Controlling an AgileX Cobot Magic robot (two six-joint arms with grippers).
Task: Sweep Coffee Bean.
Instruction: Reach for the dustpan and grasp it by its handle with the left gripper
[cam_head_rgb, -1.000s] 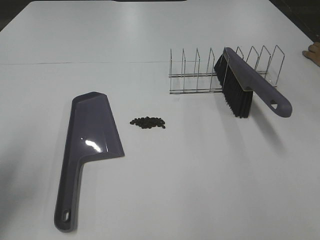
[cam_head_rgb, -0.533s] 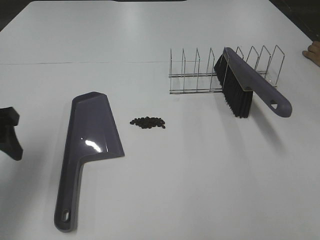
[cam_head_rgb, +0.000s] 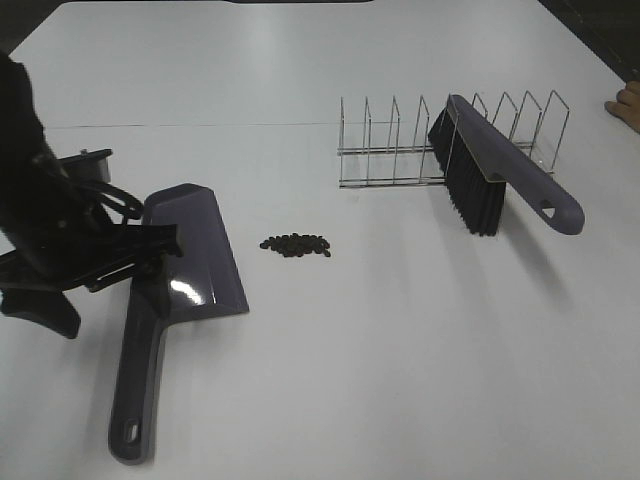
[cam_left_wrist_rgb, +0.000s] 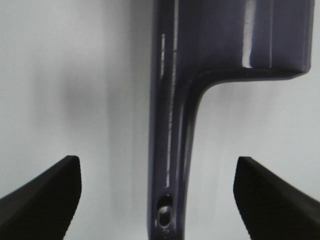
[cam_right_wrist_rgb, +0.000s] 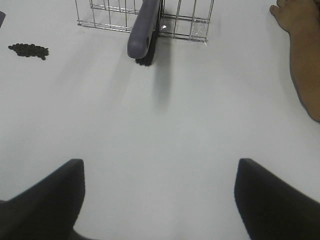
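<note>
The coffee bean cluster lies on the white table, just right of the purple dustpan, which lies flat with its handle toward the front. It also shows in the right wrist view. My left gripper is open above the dustpan handle, one finger on each side, not touching it. The purple brush with black bristles leans on a wire rack. My right gripper is open and empty, well short of the brush; it is out of the exterior high view.
A person's hand rests at the table's right edge, also seen in the right wrist view. The wire rack stands behind the brush. Bare white table lies in front of the beans.
My left arm has come in from the left edge and now hangs over the dustpan handle. The beans, dustpan and brush have not moved.
</note>
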